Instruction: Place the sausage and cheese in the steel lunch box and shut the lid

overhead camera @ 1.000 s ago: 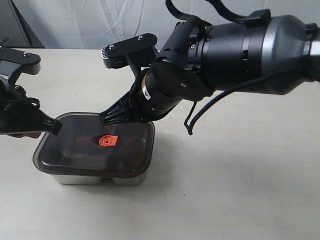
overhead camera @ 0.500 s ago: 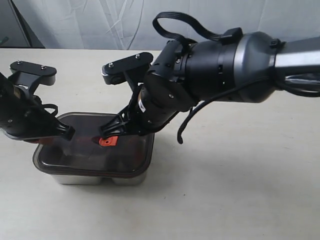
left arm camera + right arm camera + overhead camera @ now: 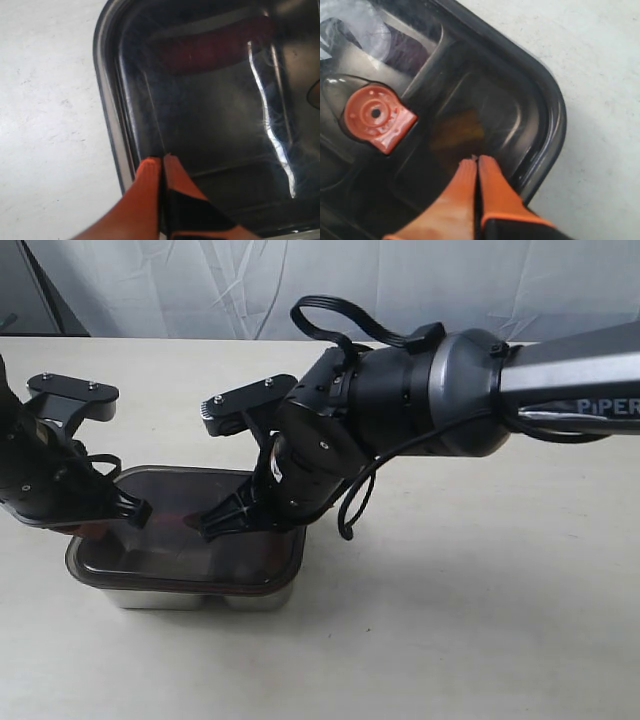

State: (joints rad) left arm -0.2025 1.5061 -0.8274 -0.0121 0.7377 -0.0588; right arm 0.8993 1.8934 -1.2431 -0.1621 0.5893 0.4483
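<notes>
The steel lunch box (image 3: 170,596) stands on the table at the front left, with the dark tinted lid (image 3: 180,552) lying on it. My left gripper (image 3: 141,512) is shut, its tips resting on the lid (image 3: 215,125) near its left edge. My right gripper (image 3: 206,525) is shut too and rests on the lid toward its right edge. In the right wrist view its tips (image 3: 476,160) sit beside the orange-red valve (image 3: 376,116). Through the lid the sausage (image 3: 210,47) shows as a dark red bar and the cheese (image 3: 457,132) as a yellowish patch.
The pale table (image 3: 480,620) stretches to the right and in front of the box. The bulky right arm (image 3: 420,410) reaches across the middle above the box's right side. A white cloth backdrop (image 3: 300,280) hangs behind the table.
Both shut grippers have come down onto the lid. The right gripper moved lower and now hides the valve in the exterior view.
</notes>
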